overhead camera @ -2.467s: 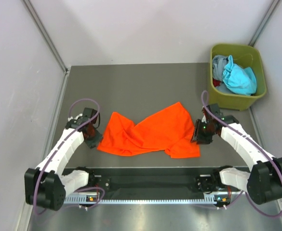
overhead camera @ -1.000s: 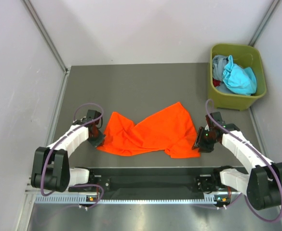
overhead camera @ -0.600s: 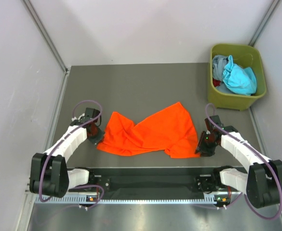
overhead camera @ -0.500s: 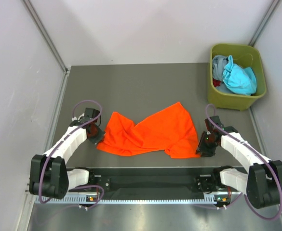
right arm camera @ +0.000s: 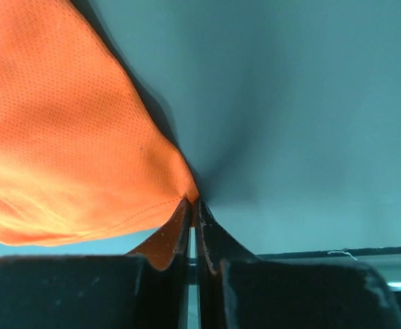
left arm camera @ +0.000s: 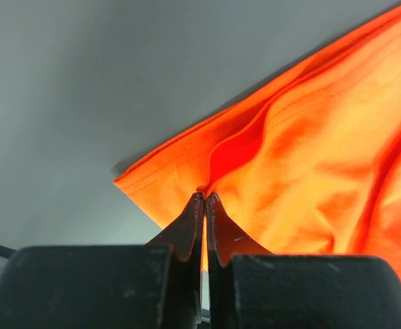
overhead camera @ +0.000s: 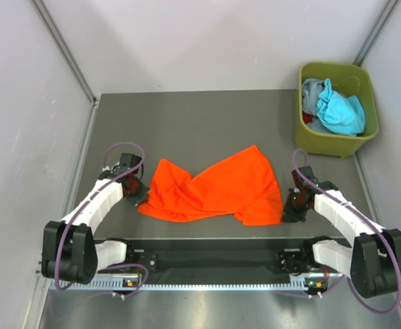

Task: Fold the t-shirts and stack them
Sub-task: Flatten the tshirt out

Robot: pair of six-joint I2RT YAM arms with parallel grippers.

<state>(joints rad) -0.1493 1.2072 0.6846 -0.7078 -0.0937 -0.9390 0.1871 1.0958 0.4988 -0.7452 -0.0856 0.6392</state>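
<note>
The right tool [right arm camera: 191,202] has just pinched closed on the near-right corner of the orange t-shirt [overhead camera: 210,188], which lies rumpled on the tabletop [overhead camera: 207,116] between the arms. The left tool [left arm camera: 203,199] stays clamped on its left corner. With both corners held, spreading the shirt flat looks next.

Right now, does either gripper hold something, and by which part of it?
Both hold the orange t-shirt. The left gripper pinches its left edge close to a corner; the right gripper pinches its near right corner.
</note>
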